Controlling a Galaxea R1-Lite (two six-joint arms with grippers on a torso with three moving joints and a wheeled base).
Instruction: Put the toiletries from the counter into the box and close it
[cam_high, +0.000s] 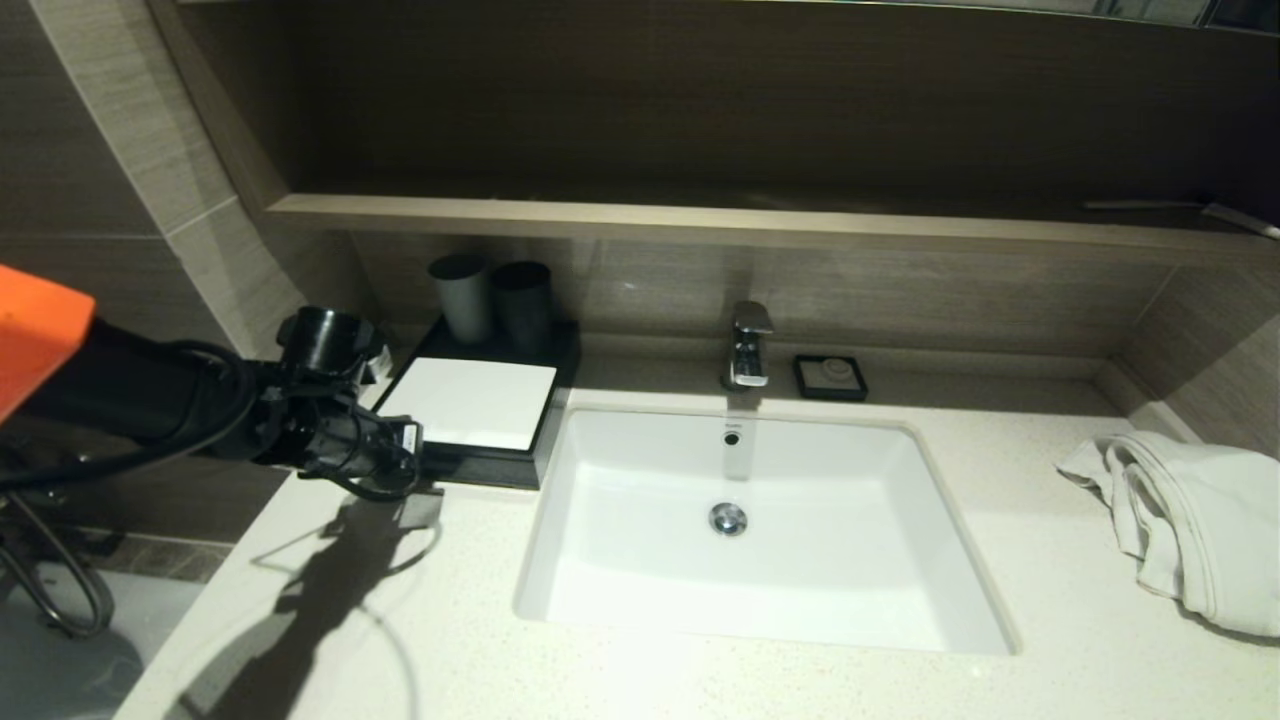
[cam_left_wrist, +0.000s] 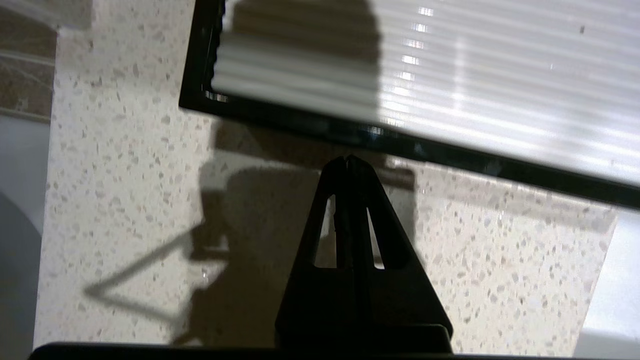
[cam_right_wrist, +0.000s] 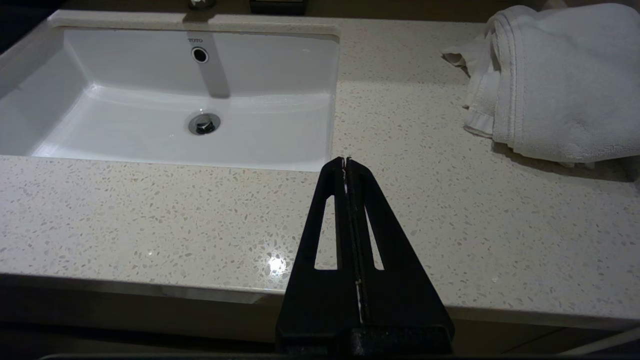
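Observation:
The box (cam_high: 470, 402) is low and black with a white flat top, and stands at the back left of the counter (cam_high: 420, 620), left of the sink. Its front looks closed. My left gripper (cam_high: 426, 478) is shut and empty, with its tips right at the box's black front edge (cam_left_wrist: 300, 119). In the left wrist view the gripper (cam_left_wrist: 347, 160) points at that edge over the speckled counter (cam_left_wrist: 125, 200). My right gripper (cam_right_wrist: 346, 160) is shut and empty above the counter's front edge (cam_right_wrist: 150, 215), and is out of the head view. No sachets show in any view.
Two grey cups (cam_high: 492, 298) stand at the back of the box. The white sink (cam_high: 760, 610) with its faucet (cam_high: 750, 345) fills the middle. A small black soap dish (cam_high: 830, 377) sits behind it. A white towel (cam_high: 1190, 525) lies at the right, and also shows in the right wrist view (cam_right_wrist: 555, 85).

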